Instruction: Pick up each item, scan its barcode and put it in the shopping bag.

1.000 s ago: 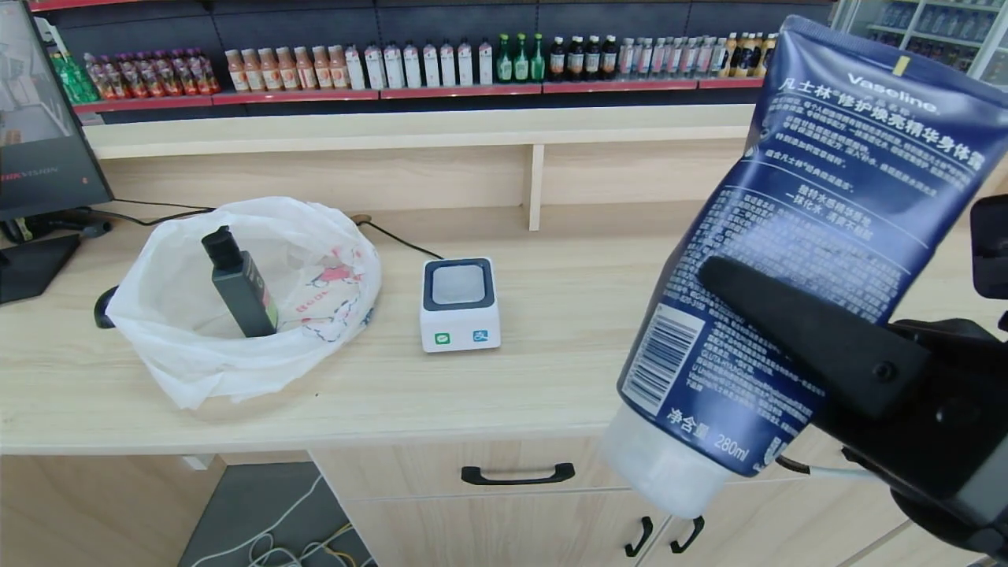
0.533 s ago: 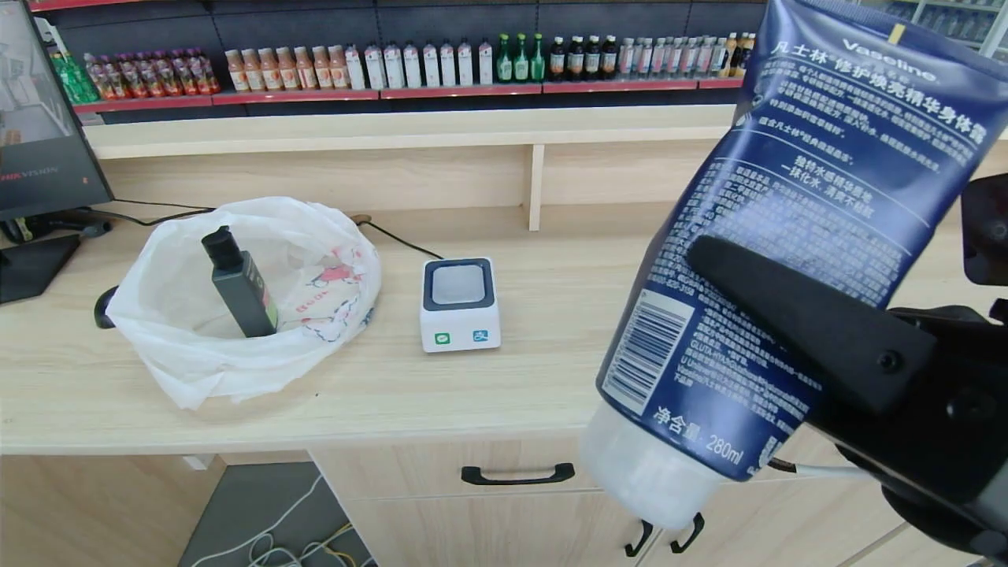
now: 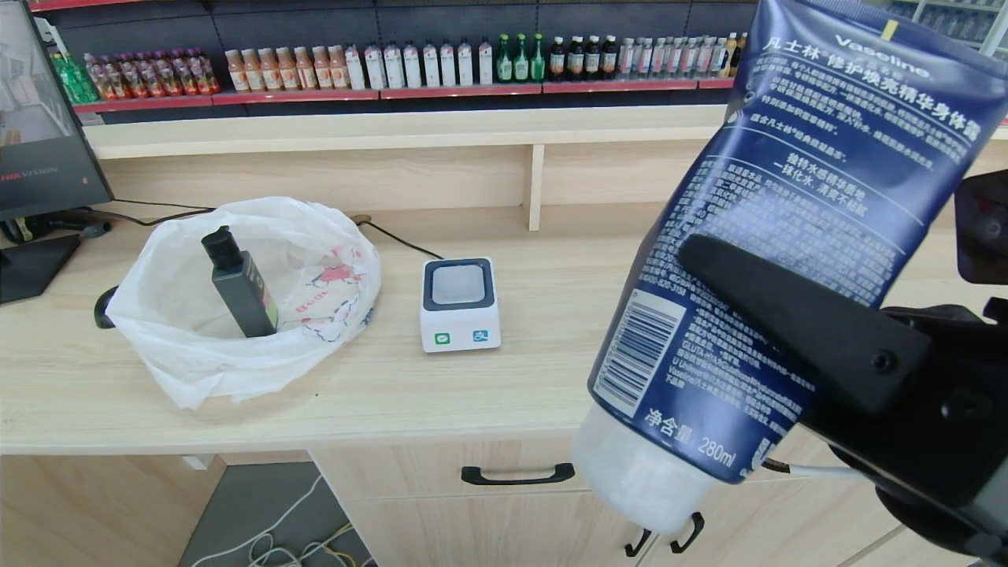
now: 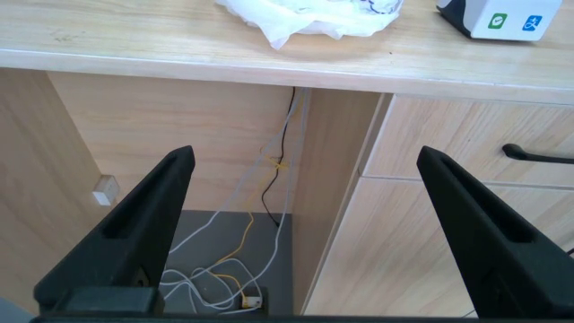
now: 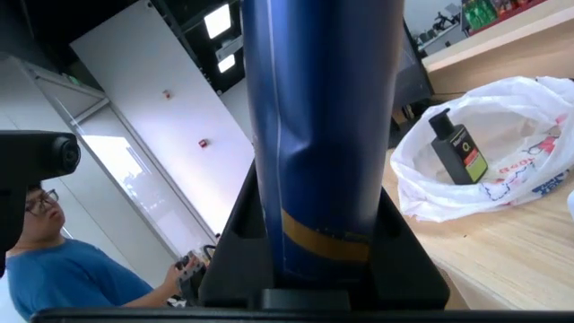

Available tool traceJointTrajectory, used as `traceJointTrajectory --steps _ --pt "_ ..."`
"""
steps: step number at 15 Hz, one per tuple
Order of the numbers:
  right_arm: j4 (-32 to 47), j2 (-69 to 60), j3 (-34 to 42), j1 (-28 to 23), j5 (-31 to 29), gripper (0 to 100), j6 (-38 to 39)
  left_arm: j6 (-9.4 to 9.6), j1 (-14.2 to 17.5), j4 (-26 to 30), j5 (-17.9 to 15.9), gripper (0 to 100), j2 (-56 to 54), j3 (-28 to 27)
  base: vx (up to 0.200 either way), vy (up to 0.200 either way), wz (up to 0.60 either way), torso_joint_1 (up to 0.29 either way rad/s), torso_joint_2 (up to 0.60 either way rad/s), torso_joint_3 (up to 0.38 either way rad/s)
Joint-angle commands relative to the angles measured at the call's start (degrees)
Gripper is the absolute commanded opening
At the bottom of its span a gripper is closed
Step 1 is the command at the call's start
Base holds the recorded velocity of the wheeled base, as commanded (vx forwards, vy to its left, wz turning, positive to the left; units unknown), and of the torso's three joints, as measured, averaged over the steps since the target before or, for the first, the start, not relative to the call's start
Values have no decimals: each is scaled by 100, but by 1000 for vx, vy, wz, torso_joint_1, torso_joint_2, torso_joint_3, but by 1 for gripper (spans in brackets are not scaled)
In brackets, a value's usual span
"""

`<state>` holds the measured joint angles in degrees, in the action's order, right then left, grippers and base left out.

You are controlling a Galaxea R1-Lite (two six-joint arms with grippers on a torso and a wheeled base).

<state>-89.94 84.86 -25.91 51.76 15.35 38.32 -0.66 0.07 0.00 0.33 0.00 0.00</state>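
My right gripper [image 3: 756,283] is shut on a large dark blue lotion tube [image 3: 795,197], held high and close at the right, white cap [image 3: 638,480] down, barcode [image 3: 636,353] facing me. In the right wrist view the tube [image 5: 323,126] stands between the fingers [image 5: 238,224]. The white shopping bag [image 3: 236,315] sits open at the counter's left with a dark pump bottle [image 3: 240,287] upright inside. The white scanner box [image 3: 461,303] stands mid-counter, to the right of the bag. My left gripper [image 4: 305,224] hangs open below the counter front.
A wooden counter [image 3: 472,378] with drawers and black handles [image 3: 516,475] below. A monitor [image 3: 43,134] stands at the far left. A raised wooden ledge [image 3: 409,130] runs behind the counter, with drink shelves [image 3: 441,67] beyond. Cables lie on the floor [image 4: 242,278].
The right gripper has carried the tube a little to the left and upward. Bag, bottle and scanner have not moved.
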Motion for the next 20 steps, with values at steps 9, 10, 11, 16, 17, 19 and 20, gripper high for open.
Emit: traceJointTrajectory --steps 9,10,11,16,17,19,20 --pt "-6 119 -20 27 12 0 1 -4 1 0 2 100 0 0 0 0 0 0 0 0" --pt "-6 136 -20 27 3 0 1 -4 1 0 2 100 0 0 0 0 0 0 0 0" --pt "-6 145 7 18 12 0 1 -4 1 0 2 100 0 0 0 0 0 0 0 0" --pt "-6 233 7 18 12 0 -193 -4 1 0 2 100 0 0 0 0 0 0 0 0" --pt "-6 233 15 18 12 0 -263 -4 1 0 2 100 0 0 0 0 0 0 0 0" --pt "-6 312 -134 -52 12 0 -720 -4 1 0 2 100 0 0 0 0 0 0 0 0" --pt "-6 365 -134 -175 21 0 -1001 -4 1 0 2 100 0 0 0 0 0 0 0 0"
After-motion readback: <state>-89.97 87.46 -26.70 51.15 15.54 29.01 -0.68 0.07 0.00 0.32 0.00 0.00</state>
